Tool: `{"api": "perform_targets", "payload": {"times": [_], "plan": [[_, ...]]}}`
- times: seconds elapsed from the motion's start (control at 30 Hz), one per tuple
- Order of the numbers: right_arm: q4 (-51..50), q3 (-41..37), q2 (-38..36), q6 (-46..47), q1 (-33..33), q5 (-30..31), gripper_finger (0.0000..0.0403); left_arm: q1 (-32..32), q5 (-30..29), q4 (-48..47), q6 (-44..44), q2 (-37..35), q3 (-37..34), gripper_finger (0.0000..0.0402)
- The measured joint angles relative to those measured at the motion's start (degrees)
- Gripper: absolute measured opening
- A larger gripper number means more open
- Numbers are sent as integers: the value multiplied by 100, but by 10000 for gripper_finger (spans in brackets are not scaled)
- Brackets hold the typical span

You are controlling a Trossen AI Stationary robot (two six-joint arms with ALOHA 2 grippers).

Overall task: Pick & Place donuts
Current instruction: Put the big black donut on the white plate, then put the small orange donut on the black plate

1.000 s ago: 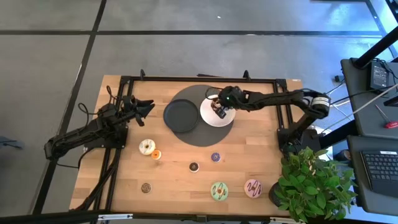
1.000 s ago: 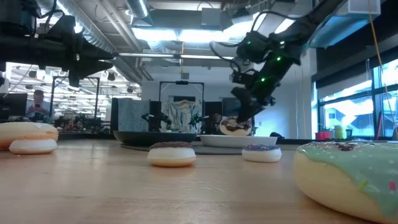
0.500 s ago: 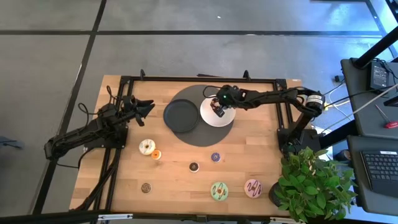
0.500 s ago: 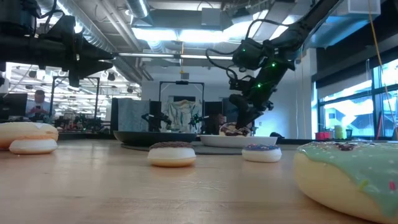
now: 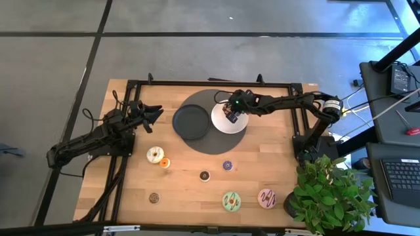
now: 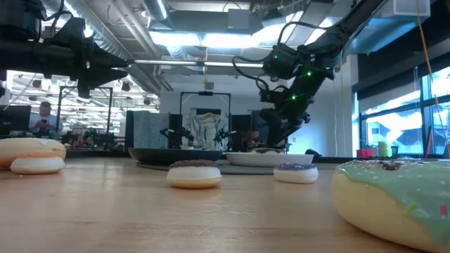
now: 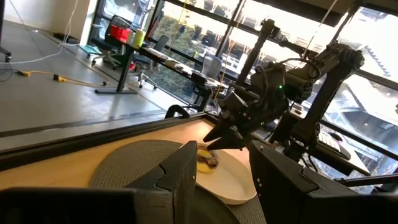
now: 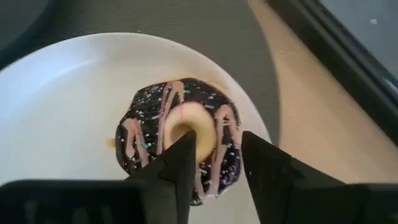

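A chocolate-iced donut (image 8: 177, 149) with pink stripes lies flat on the white plate (image 8: 56, 106), also seen in the low view (image 6: 265, 149). My right gripper (image 8: 217, 143) hovers just over it, open, one fingertip above the donut's hole and the other above its outer rim. My left gripper (image 5: 155, 113) waits open above the table's left side. On the wood lie a white-iced donut (image 5: 155, 155), an orange mini (image 5: 165, 163), a purple mini (image 5: 228, 166), a brown mini (image 5: 204, 176), a green one (image 5: 231, 200) and a pink one (image 5: 266, 197). My right gripper comes at the donut from above, its fingers (image 8: 181, 163) astride the ring's near side (image 8: 214, 158). The fingers themselves hide the place under them. I cannot tell whether they touch the icing.
A black plate (image 5: 191, 121) sits beside the white plate (image 5: 223, 126), both on a round grey mat (image 5: 213, 145). Another small brown donut (image 5: 153, 197) lies near the front left. A potted plant (image 5: 328, 190) stands at the front right corner. A black frame (image 5: 216, 83) runs along the far edge.
My right gripper has come down over the white plate, shifting a little toward the table's left, releasing the chocolate donut. The donut, tilted and raised a second ago, now lies low and flat on the plate.
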Motion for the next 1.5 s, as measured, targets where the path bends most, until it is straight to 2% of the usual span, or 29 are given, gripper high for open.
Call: {"api": "perform_targets", "payload": {"times": [0.23,0.47,0.6,0.73,0.9,1.07,1.3,1.5], "plan": [[-162,-2,-350,-8,13,83,158,-2,1,2,0,0,-1,143],[-917,-162,-1214,-39,558,-320,161,0,7,4,-3,1,0,143],[-1079,-818,-2031,-97,797,-802,161,1,258,4,-109,2,1,143],[-598,-1684,-2986,169,911,-1407,161,-2,409,6,73,2,-1,143],[-174,-2615,-4018,453,1032,-1289,161,0,478,7,2,4,-1,143],[-82,-3126,-4799,466,1110,-1109,161,-2,718,7,266,4,0,157],[77,-3187,-5084,426,1110,-1098,161,0,706,24,417,4,2,210],[84,-3189,-5084,256,1110,-1085,161,-2,947,139,-377,7,-1,215]]}}
